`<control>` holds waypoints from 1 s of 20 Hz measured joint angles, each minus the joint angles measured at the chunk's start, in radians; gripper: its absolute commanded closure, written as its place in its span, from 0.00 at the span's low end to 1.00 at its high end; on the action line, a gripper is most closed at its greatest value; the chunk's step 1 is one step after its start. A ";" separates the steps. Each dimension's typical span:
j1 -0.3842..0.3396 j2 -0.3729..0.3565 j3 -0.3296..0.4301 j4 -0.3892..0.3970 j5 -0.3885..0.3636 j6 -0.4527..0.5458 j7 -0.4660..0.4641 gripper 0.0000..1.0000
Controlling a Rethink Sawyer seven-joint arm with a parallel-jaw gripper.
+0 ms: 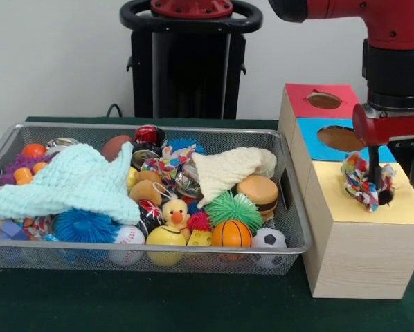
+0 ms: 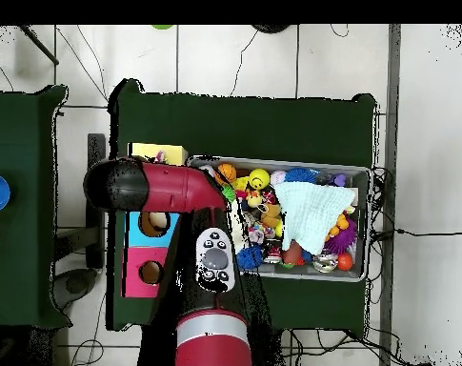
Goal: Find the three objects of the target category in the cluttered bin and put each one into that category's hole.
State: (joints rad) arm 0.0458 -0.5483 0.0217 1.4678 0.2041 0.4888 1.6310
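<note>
The wire mesh bin (image 1: 151, 245) is full of toys; in the overhead view its rim (image 2: 368, 224) shows at the right. My gripper (image 1: 377, 188) hangs over the pale wooden box, at the yellow-surround hole (image 1: 401, 207). It is shut on a small printed cloth (image 1: 359, 181), bunched upright at the hole's edge. A second printed cloth (image 1: 167, 166) lies in the bin's middle between the mint cloth (image 1: 72, 181) and the cream cloth (image 1: 231, 169). In the overhead view my arm (image 2: 149, 186) hides the gripper and most of the yellow box (image 2: 158, 152).
The blue-surround hole (image 1: 340, 138) and the red-surround hole (image 1: 323, 100) lie behind the yellow one. Balls, a rubber duck (image 1: 174, 211), a toy burger (image 1: 257, 190) and other toys crowd the bin. The robot's pedestal (image 1: 190, 62) stands behind it.
</note>
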 measured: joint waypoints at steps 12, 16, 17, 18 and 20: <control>0.006 -0.015 -0.021 -0.002 0.025 0.050 0.000 0.00; 0.007 -0.023 -0.029 -0.001 0.035 0.063 0.000 0.00; 0.007 -0.024 -0.030 -0.001 0.037 0.065 0.000 0.00; 0.007 -0.027 -0.032 -0.001 0.039 0.067 0.000 0.00; 0.007 -0.033 -0.032 -0.001 0.044 0.069 0.000 0.00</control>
State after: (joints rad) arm 0.0532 -0.5808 -0.0102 1.4664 0.2485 0.5580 1.6310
